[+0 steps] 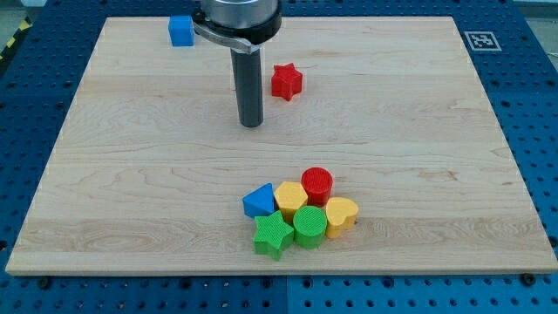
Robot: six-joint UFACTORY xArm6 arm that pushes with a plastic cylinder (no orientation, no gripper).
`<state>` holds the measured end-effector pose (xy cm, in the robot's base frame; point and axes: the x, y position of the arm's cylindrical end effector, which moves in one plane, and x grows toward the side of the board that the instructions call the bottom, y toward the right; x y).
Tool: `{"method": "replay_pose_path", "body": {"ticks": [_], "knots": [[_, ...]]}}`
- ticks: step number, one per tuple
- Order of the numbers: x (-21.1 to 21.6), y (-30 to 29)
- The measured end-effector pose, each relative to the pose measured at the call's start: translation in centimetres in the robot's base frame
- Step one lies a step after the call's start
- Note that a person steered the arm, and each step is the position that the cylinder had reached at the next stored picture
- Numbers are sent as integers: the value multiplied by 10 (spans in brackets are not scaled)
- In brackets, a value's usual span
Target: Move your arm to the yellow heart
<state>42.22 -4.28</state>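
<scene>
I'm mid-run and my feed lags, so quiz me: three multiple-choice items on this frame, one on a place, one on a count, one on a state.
1. Where does the yellow heart lie in the cluster?
A. At its right end
B. At its left end
C. Alone at the view's top

2. How many blocks are green?
A. One
B. Two
C. Three

3. Is my tip touching the yellow heart?
A. Yes, pressed to it
B. No, it stands apart, toward the view's top and left
C. It is out of view

Answers:
1. A: the heart sits right of the green cylinder and below the red cylinder.
2. B: only the green star and the green cylinder are green.
3. B: bare board separates the tip from the whole cluster.
</scene>
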Motion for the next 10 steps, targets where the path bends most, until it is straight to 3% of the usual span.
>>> {"method": "replay_pose_path", "body": {"ticks": [5, 6, 10], "knots": [[19, 60], [23, 98], [80, 172]]}}
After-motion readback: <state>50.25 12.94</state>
